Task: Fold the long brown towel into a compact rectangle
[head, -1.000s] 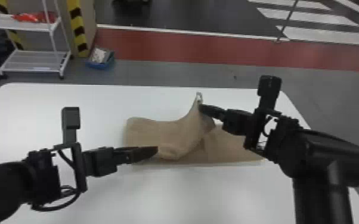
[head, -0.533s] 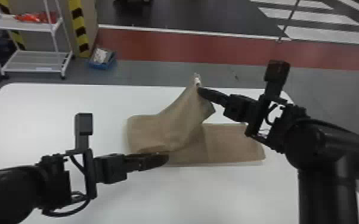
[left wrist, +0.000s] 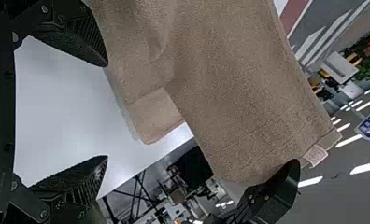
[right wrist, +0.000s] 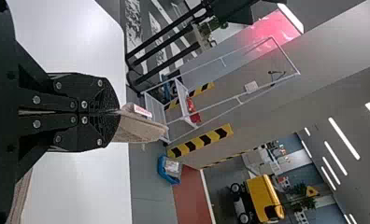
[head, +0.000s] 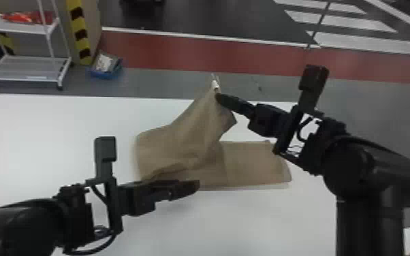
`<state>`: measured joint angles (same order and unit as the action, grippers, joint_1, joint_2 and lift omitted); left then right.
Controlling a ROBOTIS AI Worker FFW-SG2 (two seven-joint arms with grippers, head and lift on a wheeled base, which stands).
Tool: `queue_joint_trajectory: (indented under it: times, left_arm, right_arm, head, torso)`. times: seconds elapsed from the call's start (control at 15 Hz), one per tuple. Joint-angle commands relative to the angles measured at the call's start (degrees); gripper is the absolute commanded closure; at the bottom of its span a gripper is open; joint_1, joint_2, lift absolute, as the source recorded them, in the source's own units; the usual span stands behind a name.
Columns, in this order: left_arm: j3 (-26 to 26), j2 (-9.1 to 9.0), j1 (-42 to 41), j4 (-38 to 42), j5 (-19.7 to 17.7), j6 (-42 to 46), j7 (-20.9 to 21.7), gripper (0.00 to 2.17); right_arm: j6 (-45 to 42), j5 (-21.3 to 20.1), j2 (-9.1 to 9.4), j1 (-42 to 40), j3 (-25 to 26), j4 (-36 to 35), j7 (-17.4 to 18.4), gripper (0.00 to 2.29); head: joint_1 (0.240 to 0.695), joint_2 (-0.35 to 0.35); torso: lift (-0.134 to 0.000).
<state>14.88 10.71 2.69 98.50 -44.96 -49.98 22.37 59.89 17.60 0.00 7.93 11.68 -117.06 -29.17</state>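
Observation:
The brown towel point(head: 194, 146) lies across the table, its upper layer lifted into a peak by my right gripper point(head: 217, 97). In the right wrist view that gripper point(right wrist: 117, 112) is shut on the towel's end point(right wrist: 141, 127), beside a small label. My left gripper point(head: 197, 185) is low at the towel's near edge, left of its middle. The left wrist view shows the left gripper point(left wrist: 106, 112) with its fingers wide apart, the raised towel point(left wrist: 239, 93) beyond them and white tabletop between. Flat towel layers extend to the right in the head view.
The white table point(head: 44, 136) carries the towel. Beyond its far edge stand a white wire shelf point(head: 27, 68) and a blue bin point(head: 105, 66) on the floor. Both forearms reach over the table's near side.
My right gripper has risen, lifting the towel end higher and baring more of the flat layer on the right. My left gripper has moved rightward and slightly nearer along the towel's near edge.

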Motion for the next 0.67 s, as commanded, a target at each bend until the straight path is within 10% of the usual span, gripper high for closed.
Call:
queue_joint_trajectory:
  times: [0.0, 0.6]
  left_arm:
    - [2.17, -0.17, -0.32, -1.38, 0.4, 8.36, -1.54, 0.21]
    - [2.35, 0.89, -2.6, 0.56, 5.15, 7.65, -3.74, 0.22]
  right_arm:
    - [0.36, 0.16, 0.05, -1.16, 0.01, -1.51, 0.08, 1.3]
    - [0.54, 0.95, 0.05, -1.25, -0.07, -2.56, 0.08, 1.3]
  head:
    - [0.695, -0.207]
    - [0.695, -0.192]
  torso:
    - [-0.123]
    - [-0.123]
